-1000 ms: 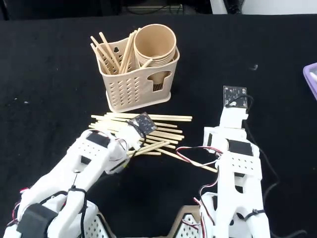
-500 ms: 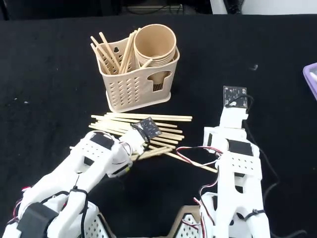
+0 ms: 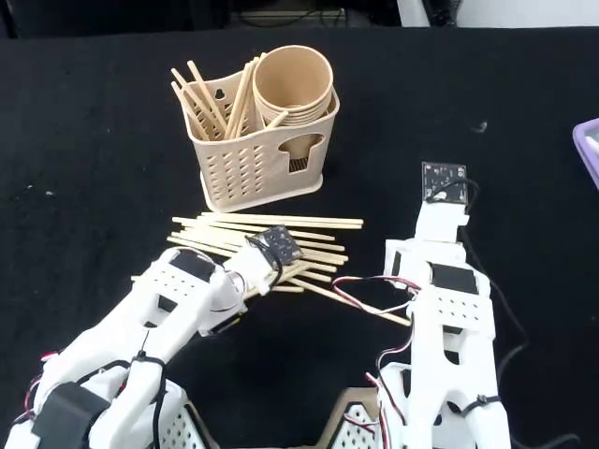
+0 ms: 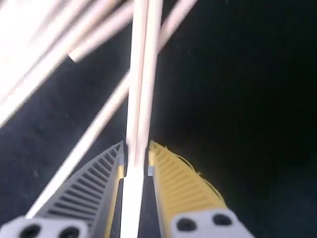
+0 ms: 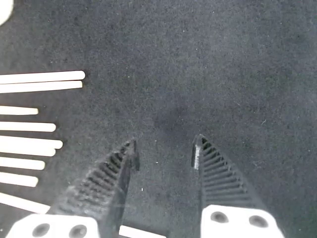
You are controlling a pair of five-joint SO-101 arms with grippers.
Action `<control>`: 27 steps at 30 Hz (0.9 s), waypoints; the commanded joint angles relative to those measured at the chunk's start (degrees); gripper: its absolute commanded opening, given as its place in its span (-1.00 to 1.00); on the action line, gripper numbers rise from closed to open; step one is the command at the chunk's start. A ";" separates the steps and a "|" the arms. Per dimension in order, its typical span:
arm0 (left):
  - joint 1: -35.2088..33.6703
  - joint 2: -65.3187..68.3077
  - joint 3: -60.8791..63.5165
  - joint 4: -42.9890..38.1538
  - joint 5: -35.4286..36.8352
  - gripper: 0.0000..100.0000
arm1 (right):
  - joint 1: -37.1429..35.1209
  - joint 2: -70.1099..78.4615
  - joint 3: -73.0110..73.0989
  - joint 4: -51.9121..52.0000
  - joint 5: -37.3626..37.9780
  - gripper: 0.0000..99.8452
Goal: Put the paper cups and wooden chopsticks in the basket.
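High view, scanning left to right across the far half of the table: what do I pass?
First the chopsticks standing in the basket → paper cups stacked in the same basket → right arm → purple object at the edge.

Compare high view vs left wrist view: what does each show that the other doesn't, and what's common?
High view: basket holding paper cups and stowed chopsticks, plus the right arm. Left wrist view: left gripper up close, jaws shut on a chopstick pair. Both: loose chopsticks lying on the black table.
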 commanded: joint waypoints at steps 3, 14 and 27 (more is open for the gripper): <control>0.48 -8.88 -5.93 13.01 -2.46 -0.94 | -0.79 -1.36 -0.22 -1.14 0.26 -0.63; 0.13 -37.10 -18.77 30.07 5.01 -0.94 | -0.44 -1.27 -0.04 -2.37 0.18 -0.63; -0.13 -43.43 -37.58 0.18 14.86 -0.94 | 0.53 -1.27 0.75 -3.60 -0.09 -0.64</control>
